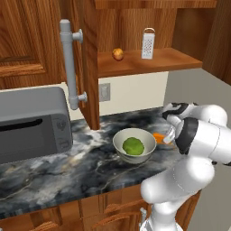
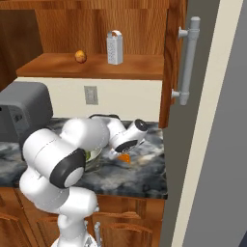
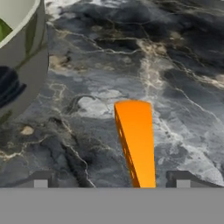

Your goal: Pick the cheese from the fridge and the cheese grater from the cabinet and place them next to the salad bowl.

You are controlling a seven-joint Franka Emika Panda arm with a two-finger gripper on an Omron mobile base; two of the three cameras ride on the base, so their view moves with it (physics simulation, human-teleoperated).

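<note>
fingers [image 3: 111,183] spread wide, let go, cheese [image 3: 136,146] lying free between them on the bench [image 1: 67,167] | cheese sits at 3 o'clock of the bowl [image 1: 134,144], so that half looks done | grater [image 1: 148,43] on cabinet shelf [image 1: 171,61], not yet fetched

Glossy white arm [image 1: 189,171], dark joint bands
</note>
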